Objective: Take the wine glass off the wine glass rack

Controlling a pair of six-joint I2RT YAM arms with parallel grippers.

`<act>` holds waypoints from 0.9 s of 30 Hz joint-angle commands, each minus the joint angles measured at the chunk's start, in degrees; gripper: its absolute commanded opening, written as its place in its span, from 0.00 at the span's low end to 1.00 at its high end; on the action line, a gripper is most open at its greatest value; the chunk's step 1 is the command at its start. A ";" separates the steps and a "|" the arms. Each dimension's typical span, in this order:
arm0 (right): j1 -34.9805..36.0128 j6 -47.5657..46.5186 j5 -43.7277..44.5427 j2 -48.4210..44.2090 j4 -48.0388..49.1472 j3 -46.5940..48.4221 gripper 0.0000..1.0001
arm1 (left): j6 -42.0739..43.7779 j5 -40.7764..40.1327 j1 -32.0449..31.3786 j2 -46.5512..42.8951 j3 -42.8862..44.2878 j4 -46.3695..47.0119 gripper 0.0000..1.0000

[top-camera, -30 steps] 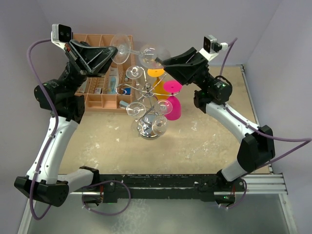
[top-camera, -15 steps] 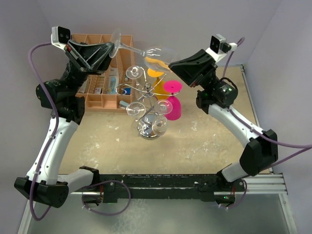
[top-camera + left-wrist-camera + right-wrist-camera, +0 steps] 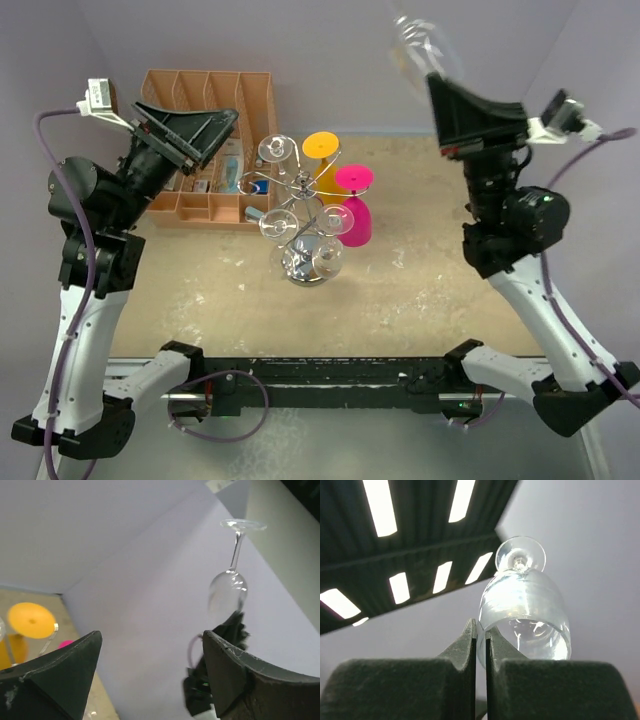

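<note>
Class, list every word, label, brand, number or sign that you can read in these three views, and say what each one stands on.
No text can be read in any view.
The small items in the orange organizer may carry print, but it is too small and blurred to read.
The wine glass, the wine glass rack, the orange glass and the pink glass show no markings.

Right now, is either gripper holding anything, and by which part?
The right gripper pinches the clear wine glass by its bowl's rim; the left gripper is open and empty.
</note>
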 commanded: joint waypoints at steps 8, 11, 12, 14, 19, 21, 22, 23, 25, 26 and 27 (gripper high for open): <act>-1.77 -47.95 60.08 7.88 -48.50 17.89 0.00 | 23.73 -17.54 -0.17 -0.74 7.11 -29.35 0.80; -6.60 -48.62 54.74 12.34 -53.85 20.20 0.00 | 26.46 -19.77 -0.17 -0.53 7.83 -32.22 0.80; -8.73 -47.94 50.31 13.99 -56.42 21.52 0.00 | 27.27 -20.43 -0.17 -0.53 8.01 -33.03 0.80; -12.44 -47.26 45.33 17.98 -61.22 24.18 0.00 | 28.57 -21.54 -0.17 -0.53 8.37 -34.36 0.80; -17.68 -47.13 34.93 29.75 -75.10 35.10 0.00 | 30.70 -22.83 -0.17 -0.49 8.54 -36.18 0.80; -19.30 -46.73 31.34 35.07 -80.86 38.95 0.00 | 31.06 -22.91 -0.17 -0.42 8.31 -36.32 0.80; -19.99 -46.46 30.28 36.78 -82.89 40.57 0.00 | 31.22 -22.91 -0.17 -0.48 8.16 -36.33 0.80; -20.50 -46.53 29.33 38.49 -84.49 41.84 0.00 | 31.55 -22.91 -0.17 -0.36 8.17 -36.45 0.80; -21.85 -46.51 27.59 40.56 -86.38 43.88 0.00 | 31.93 -23.08 -0.17 -0.28 8.00 -36.70 0.80; -22.54 -46.58 26.19 41.17 -86.71 44.43 0.00 | 32.13 -23.16 -0.17 -0.33 7.99 -36.76 0.80; -23.34 -46.71 24.13 41.64 -86.95 44.98 0.00 | 32.29 -23.25 -0.17 -0.39 7.92 -36.79 0.80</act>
